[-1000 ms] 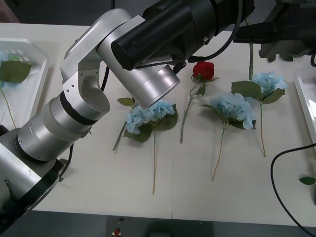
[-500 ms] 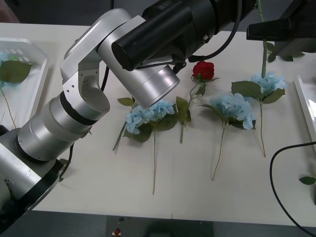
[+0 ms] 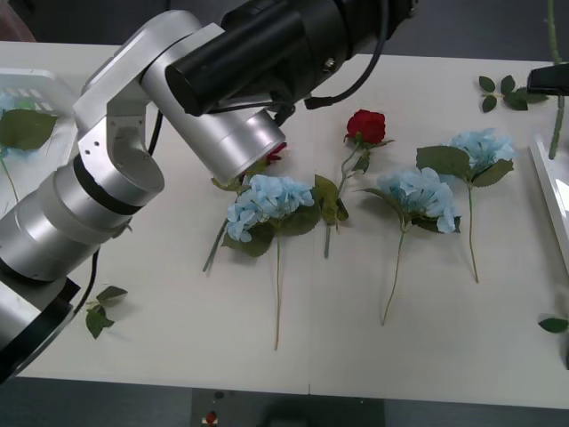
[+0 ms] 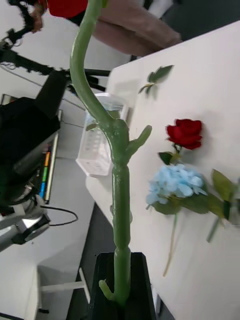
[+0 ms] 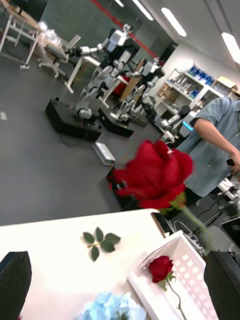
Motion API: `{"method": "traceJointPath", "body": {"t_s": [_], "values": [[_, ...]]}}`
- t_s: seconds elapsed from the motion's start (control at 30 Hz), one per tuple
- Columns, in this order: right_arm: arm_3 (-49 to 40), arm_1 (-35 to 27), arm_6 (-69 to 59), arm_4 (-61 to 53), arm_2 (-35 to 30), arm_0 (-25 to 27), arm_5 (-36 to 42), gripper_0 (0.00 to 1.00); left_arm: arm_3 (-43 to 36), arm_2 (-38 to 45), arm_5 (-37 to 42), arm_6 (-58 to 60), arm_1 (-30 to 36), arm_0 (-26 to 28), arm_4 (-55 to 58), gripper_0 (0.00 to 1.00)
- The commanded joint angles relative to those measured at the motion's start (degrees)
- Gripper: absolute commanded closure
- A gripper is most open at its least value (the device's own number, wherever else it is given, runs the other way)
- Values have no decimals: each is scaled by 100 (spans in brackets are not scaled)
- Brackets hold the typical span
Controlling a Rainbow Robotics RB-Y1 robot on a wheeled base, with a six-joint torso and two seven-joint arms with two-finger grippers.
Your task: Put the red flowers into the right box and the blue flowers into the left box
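Note:
My right gripper [image 4: 121,272] is shut on the green stem of a red flower [image 5: 152,172], which hangs in the air at the table's far right, by the right box [image 3: 551,191]. That box [image 5: 187,267] holds another red flower [image 5: 161,267]. A third red flower [image 3: 365,124] lies mid-table. Another red bloom [image 3: 274,153] peeks out beside my left arm. Three blue flowers [image 3: 267,200], [image 3: 422,194], [image 3: 480,147] lie in a row. The left box [image 3: 62,89] holds green leaves and a stem. My left gripper [image 5: 120,285] is open above the table's middle.
My bulky left arm [image 3: 133,178] crosses the left half of the table. Loose leaf sprigs lie at the far right [image 3: 502,89], near the front left [image 3: 100,316] and at the right edge [image 3: 553,325].
My right gripper has carried the held red flower to the right, to the view's edge. My left arm has swung left, uncovering a red bloom and a leaf sprig.

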Motion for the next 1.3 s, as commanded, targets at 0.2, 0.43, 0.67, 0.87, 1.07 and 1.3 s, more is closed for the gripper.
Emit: {"method": "traceJointPath", "body": {"t_s": [0.2,0.43,0.67,0.87,1.07,1.3], "values": [[-179,-1175,-136,1184,-432,515,-176,100,-885,625,-56,7,1243,831,1189,0],[-179,-1641,-110,2432,-581,1086,-571,100,-1342,1012,-39,-556,2263,1702,1971,0],[-171,-1641,-180,3926,-652,1306,-800,100,-1623,1539,-39,-1347,3159,2747,2578,0],[-135,-1641,-189,4972,-502,1614,-1063,100,-1614,2093,673,-2067,3256,3257,2789,0],[691,-1632,-110,5298,-63,1640,-1731,100,-1526,2453,1605,-2437,3150,3257,2938,0],[1561,-1632,4,5324,491,1640,-2821,100,-823,2365,1614,-2990,2852,2985,2824,0]]}}
